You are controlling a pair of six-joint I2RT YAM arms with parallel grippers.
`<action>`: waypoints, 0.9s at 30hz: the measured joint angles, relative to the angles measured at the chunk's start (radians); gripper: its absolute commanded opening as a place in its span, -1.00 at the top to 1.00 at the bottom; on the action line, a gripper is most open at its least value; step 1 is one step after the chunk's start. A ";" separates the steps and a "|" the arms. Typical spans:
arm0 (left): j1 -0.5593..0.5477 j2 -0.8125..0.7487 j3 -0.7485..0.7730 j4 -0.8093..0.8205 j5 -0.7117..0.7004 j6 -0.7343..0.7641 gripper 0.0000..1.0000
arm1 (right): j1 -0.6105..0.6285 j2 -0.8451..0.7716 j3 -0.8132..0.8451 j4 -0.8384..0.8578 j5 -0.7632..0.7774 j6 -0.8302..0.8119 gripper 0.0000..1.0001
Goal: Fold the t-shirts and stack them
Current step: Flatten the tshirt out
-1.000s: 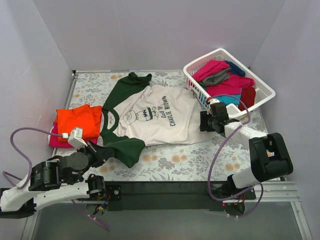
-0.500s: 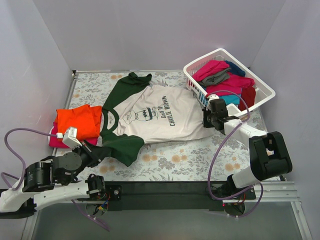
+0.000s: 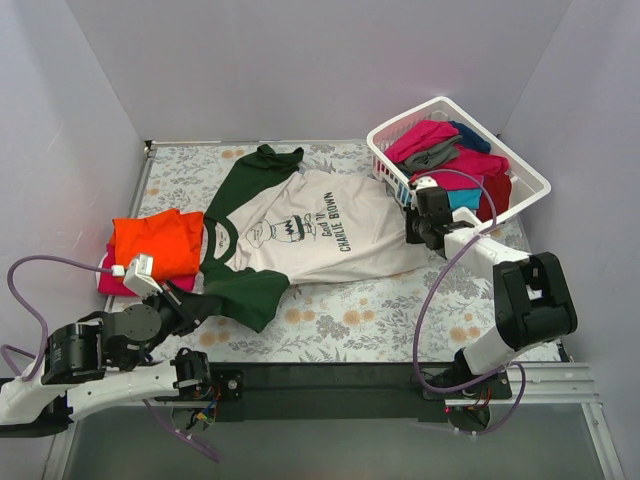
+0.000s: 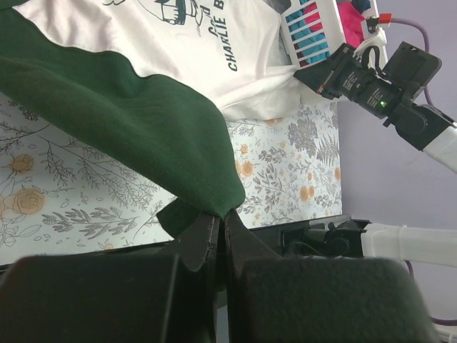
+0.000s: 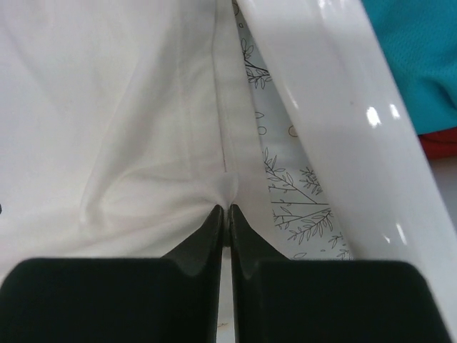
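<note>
Grey floral table cover (image 3: 400,315), closed in by plain pale walls, with a white slatted basket (image 3: 523,166) as landmark. 1 raglan t-shirt (image 3: 320,230) lies print-up on the cover just beside the basket, its hem towards the basket and its collar pointing away. The body is cream-white, the collar and both sleeves are dark green, and the chest shows a cartoon face with the lettering "CHARLIE BROWN". The cloth is mostly flat, with soft creases gathering at the hem corner nearest the basket. The right gripper (image 5: 227,209) has its fingers closed together on that hem corner, close to the basket wall but apart from it. The left gripper (image 4: 219,218) is clamped on the cuff of the near sleeve, at the end of the garment farthest from the basket. The step in hand appears to be spreading the shirt before the first fold. It would go best with the 2 grips drawn evenly apart, kept low over the cover, and the hem kept off the basket wall so that it does not snag. Heaped shirts (image 3: 440,150) fill the basket. An orange t-shirt (image 3: 155,240) lies folded on a magenta t-shirt (image 3: 106,282), well apart from the basket, beyond the collar.
</note>
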 measured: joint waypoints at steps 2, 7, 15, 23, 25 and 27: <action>0.000 0.000 0.000 0.000 0.003 0.000 1.00 | 0.001 0.018 0.018 0.000 -0.005 -0.006 0.97; 0.005 0.018 0.000 0.000 0.011 -0.003 1.00 | 0.005 0.048 0.051 0.004 -0.036 -0.010 0.29; 0.005 0.040 0.000 0.005 0.020 0.005 1.00 | 0.006 -0.085 -0.017 0.014 -0.084 -0.006 -0.10; 0.005 0.040 0.000 0.013 0.023 0.013 1.00 | 0.000 -0.156 -0.106 0.019 -0.067 0.016 -0.10; 0.005 0.040 0.000 0.013 0.023 0.013 1.00 | 0.000 -0.129 -0.108 0.017 -0.065 0.016 -0.08; 0.005 0.040 0.000 0.013 0.024 0.013 1.00 | 0.006 -0.104 -0.108 0.023 -0.065 0.015 -0.07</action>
